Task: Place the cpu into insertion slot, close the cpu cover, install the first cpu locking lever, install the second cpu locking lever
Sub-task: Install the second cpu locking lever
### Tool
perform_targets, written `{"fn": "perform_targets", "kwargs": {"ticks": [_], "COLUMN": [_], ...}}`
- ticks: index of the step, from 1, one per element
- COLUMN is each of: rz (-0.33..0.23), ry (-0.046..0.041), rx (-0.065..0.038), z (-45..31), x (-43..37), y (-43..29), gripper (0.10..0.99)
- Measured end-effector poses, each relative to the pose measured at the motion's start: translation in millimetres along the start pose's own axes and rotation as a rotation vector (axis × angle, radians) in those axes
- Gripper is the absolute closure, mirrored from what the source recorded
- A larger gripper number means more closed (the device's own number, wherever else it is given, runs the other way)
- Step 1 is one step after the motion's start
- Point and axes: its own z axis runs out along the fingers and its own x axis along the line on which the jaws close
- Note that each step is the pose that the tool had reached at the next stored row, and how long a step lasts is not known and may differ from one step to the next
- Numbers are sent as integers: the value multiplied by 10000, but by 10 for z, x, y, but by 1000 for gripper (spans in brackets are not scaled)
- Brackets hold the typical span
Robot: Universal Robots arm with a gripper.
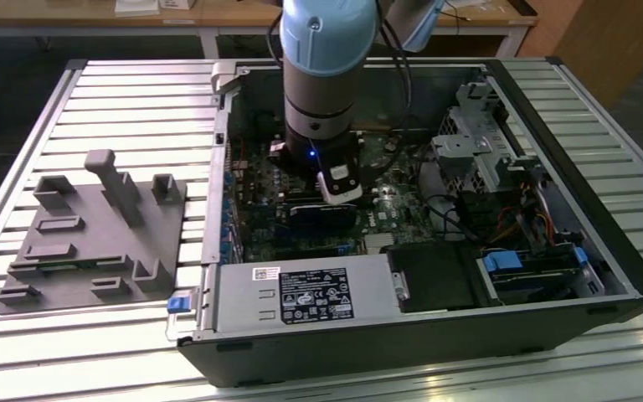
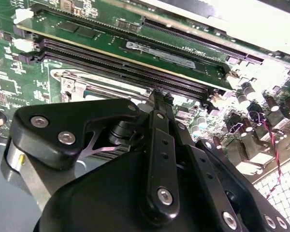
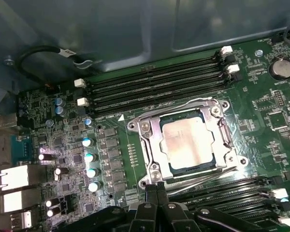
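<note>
Cpu (image 3: 188, 141) is already sitting in the insertion slot (image 3: 170, 166) on the green motherboard (image 3: 261, 116), pale metal face up, and the cpu cover (image 3: 152, 137) is folded down flat around it so the chip shows through the square window. A thin wire locking lever (image 3: 203, 175) runs along the socket edge closest to the gripper, and another lever (image 3: 166, 107) lies along the opposite edge by the memory slots (image 3: 154, 87); can't tell if either one is actually hooked down. Gripper (image 3: 155, 186) hangs just off that near socket edge, black fingers (image 2: 159, 104) pressed together with no gap and nothing between them, tips right next to the socket frame. In the second wrist view the fingertips point at the board beside a seated memory stick (image 2: 135, 46). In the exterior view the arm (image 1: 319, 75) reaches straight down into the open computer case (image 1: 589, 251), which lies on a slatted metal table (image 1: 131, 100), with the power supply (image 1: 299, 295) at the near side of the case and a grey parts fixture (image 1: 87, 243) well apart on the exterior view's left.
</note>
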Motion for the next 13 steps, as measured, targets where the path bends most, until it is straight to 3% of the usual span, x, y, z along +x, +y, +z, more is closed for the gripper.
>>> {"fn": "perform_targets", "kwargs": {"ticks": [13], "rz": [1], "ry": [9], "rx": [-30], "z": [61], "x": [33], "y": [20], "gripper": [980]}}
